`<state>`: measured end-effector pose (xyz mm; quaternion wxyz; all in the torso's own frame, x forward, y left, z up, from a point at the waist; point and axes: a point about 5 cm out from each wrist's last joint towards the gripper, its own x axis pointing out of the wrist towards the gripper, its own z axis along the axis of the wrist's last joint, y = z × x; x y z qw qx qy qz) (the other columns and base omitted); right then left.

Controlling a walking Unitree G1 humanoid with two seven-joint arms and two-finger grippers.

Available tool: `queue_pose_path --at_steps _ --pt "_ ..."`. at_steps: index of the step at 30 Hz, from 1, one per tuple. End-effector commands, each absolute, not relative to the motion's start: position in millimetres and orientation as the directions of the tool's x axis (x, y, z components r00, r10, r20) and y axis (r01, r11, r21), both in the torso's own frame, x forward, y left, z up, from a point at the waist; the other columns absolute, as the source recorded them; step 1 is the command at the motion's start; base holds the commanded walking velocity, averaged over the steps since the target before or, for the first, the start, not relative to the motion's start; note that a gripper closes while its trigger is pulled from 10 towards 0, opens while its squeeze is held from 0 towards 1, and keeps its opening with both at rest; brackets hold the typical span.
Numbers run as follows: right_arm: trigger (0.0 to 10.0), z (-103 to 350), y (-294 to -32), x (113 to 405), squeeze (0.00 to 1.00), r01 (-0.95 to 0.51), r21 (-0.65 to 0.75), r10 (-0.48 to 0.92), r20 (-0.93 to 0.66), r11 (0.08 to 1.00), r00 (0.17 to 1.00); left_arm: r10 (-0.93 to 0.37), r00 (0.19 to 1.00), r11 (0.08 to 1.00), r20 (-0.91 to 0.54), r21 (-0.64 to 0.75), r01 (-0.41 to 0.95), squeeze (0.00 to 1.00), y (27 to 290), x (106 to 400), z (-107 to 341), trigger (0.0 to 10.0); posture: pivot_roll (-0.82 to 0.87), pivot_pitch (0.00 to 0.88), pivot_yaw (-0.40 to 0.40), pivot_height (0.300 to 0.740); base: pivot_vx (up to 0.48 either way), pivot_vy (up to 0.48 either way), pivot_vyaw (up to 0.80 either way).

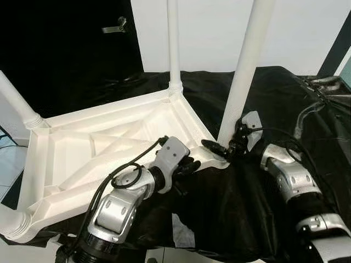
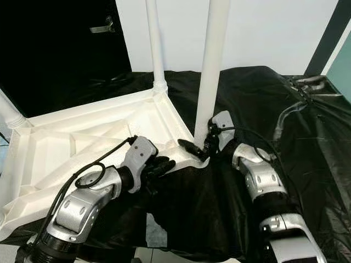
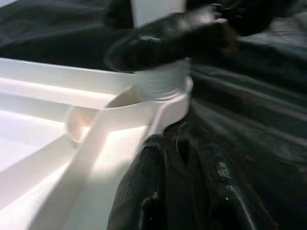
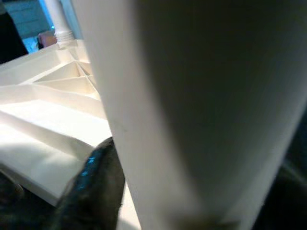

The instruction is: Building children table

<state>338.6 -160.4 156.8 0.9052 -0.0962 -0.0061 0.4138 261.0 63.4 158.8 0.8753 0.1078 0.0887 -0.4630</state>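
The white plastic children's table [image 1: 82, 148] lies upside down on a black cloth. A tall white leg [image 1: 247, 66] stands in its near right corner socket. My right gripper [image 1: 224, 147] is shut around that leg just above its collar, and one black finger [image 4: 91, 187] lies against the leg [image 4: 182, 110]. My left gripper [image 1: 192, 163] is at the table's rim just left of that corner, its fingers [image 3: 158, 191] together and touching the rim [image 3: 144, 108]. Another leg [image 1: 173, 44] stands upright at the far corner, and a third leg [image 1: 16, 104] slants at the left corner.
The black cloth [image 1: 230, 208] covers the surface under and right of the table. Cables and crumpled plastic [image 1: 318, 93] lie at the far right. A white wall rises behind, with a dark door and its handle [image 1: 115, 26] at the back left.
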Motion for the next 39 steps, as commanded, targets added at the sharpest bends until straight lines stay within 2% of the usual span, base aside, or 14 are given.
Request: queue_pose_path --at_steps 1,2,7,8,11,12,16,19,25,28,31,34,36,39 --pt "0.0 153.9 -158.0 338.6 0.00 -0.765 -0.187 0.765 -0.087 0.617 0.638 -0.759 0.601 0.587 -0.249 0.135 0.798 0.00 65.5 262.0 159.0 10.0 0.06 0.000 0.030 0.740 0.000 0.000 0.00" --pt "0.0 153.0 -160.5 339.4 0.00 -0.766 -0.183 0.765 -0.089 0.617 0.638 -0.768 0.595 0.592 -0.238 0.093 0.801 1.00 65.8 261.7 160.4 10.0 0.06 0.000 0.029 0.740 0.000 0.000 0.00" --pt "0.0 150.1 -163.1 340.4 0.00 -0.768 -0.168 0.765 -0.092 0.618 0.637 -0.758 0.611 0.603 -0.228 0.110 0.790 1.00 66.5 263.7 162.9 10.0 0.06 0.000 0.032 0.740 0.000 0.000 0.00" --pt "0.0 149.0 -164.0 340.9 0.00 -0.763 -0.164 0.760 -0.092 0.625 0.643 -0.752 0.619 0.598 -0.227 0.160 0.786 0.00 66.5 264.1 163.9 10.0 0.06 0.000 0.030 0.740 0.000 0.000 0.00" --pt "0.2 147.2 -164.5 342.0 0.00 -0.758 -0.149 0.754 -0.091 0.635 0.650 -0.752 0.618 0.589 -0.228 0.188 0.786 0.00 66.2 264.0 164.3 10.0 0.05 0.000 0.031 0.740 0.000 0.000 0.00" --pt "10.0 146.7 -164.3 342.1 0.00 -0.752 -0.140 0.748 -0.085 0.645 0.658 -0.749 0.622 0.589 -0.228 0.199 0.783 0.00 66.3 264.2 164.7 10.0 0.06 0.000 0.028 0.740 0.000 0.000 0.00" --pt "10.0 145.7 -163.0 341.7 0.00 -0.734 -0.108 0.731 -0.074 0.670 0.678 -0.745 0.628 0.594 -0.226 0.205 0.778 0.00 66.6 264.7 165.0 10.0 0.06 0.000 0.022 0.740 0.000 0.000 0.00" --pt "10.0 137.9 -158.7 341.6 0.00 -0.637 -0.138 0.628 -0.107 0.758 0.771 -0.740 0.634 0.599 -0.223 0.209 0.773 0.00 68.1 264.5 165.2 10.0 0.06 0.000 0.014 0.740 0.000 0.000 0.00" --pt "10.0 133.6 -150.6 337.3 0.00 -0.552 -0.138 0.546 -0.084 0.822 0.834 -0.734 0.640 0.604 -0.226 0.212 0.768 0.00 68.9 264.5 163.9 10.0 0.06 0.000 -0.001 0.740 0.000 0.000 0.00" --pt "10.0 133.4 -147.1 335.0 0.00 -0.471 -0.118 0.468 -0.052 0.874 0.882 -0.731 0.644 0.605 -0.226 0.220 0.765 0.00 69.0 264.9 163.0 10.0 0.06 0.000 -0.006 0.740 0.000 0.000 0.00" --pt "10.0 130.4 -135.4 322.2 0.00 -0.301 -0.086 0.301 -0.020 0.950 0.954 -0.727 0.650 0.611 -0.221 0.222 0.760 0.00 70.7 266.4 163.3 10.0 0.05 0.000 -0.013 0.740 0.000 0.000 0.00" --pt "10.0 130.4 -135.4 322.2 0.00 -0.301 -0.086 0.301 -0.020 0.950 0.954 -0.727 0.650 0.611 -0.221 0.222 0.760 0.00 70.7 266.4 163.3 10.0 0.05 0.000 -0.013 0.740 0.000 0.000 0.00" --pt "10.0 129.8 -122.8 311.0 0.00 -0.185 -0.033 0.185 -0.011 0.982 0.983 -0.726 0.651 0.613 -0.221 0.223 0.758 0.00 71.9 267.3 163.5 10.0 0.05 0.000 -0.013 0.740 0.000 0.000 0.00" --pt "10.0 129.6 -110.2 303.4 0.00 -0.125 0.020 0.126 -0.025 0.992 0.992 -0.726 0.651 0.611 -0.221 0.226 0.759 0.00 72.4 267.6 163.9 10.0 0.05 0.000 -0.011 0.740 0.000 0.000 0.00"
